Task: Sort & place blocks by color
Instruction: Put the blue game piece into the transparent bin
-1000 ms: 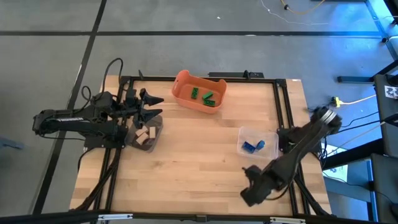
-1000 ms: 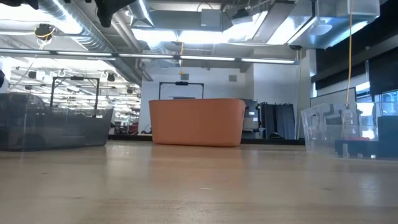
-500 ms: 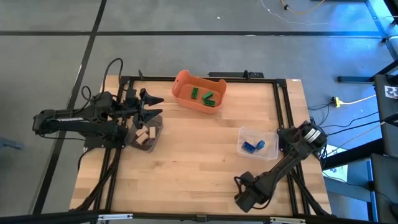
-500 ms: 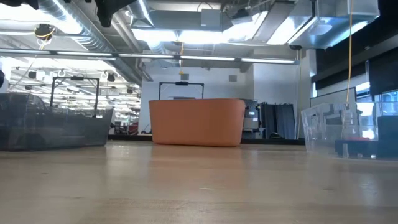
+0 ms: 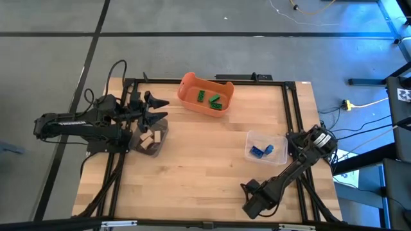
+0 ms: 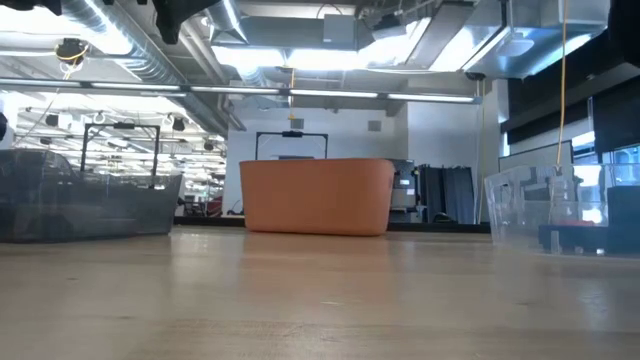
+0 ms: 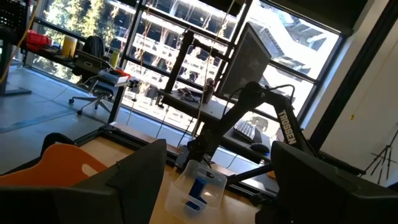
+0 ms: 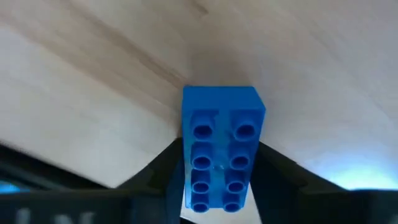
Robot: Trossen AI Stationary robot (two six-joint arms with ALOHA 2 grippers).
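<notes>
A blue block [image 8: 221, 146], studs up, lies on the wooden table near its front edge. My right gripper [image 5: 247, 204] has come down on it; in the high view the gripper hides the block. More blue blocks [image 5: 260, 151] sit in a clear container [image 5: 277, 154]. Green blocks [image 5: 214, 100] lie in the orange tub [image 5: 190, 90]. Tan blocks [image 5: 149, 139] lie in a dark container [image 5: 160, 131] at the left, and my left gripper [image 5: 159, 109] waits open above it. My right gripper pinches the blue block's two long sides [image 8: 186, 168] between its two fingers [image 8: 163, 165], at the end nearer the wrist. The fingers come steeply from above and lie across the block's width. The block lies flat on the table.
Bare wood lies between the three containers and along the front edge. In the low view the orange tub [image 6: 316, 196] stands at the middle back, the clear container [image 6: 560, 215] at the right and the dark container [image 6: 80, 205] at the left. A black frame [image 5: 289, 109] borders the table.
My right gripper has sunk to the table near its front edge, drifting a little toward the left edge and tipping more steeply downward. Most of that came in the first half second.
</notes>
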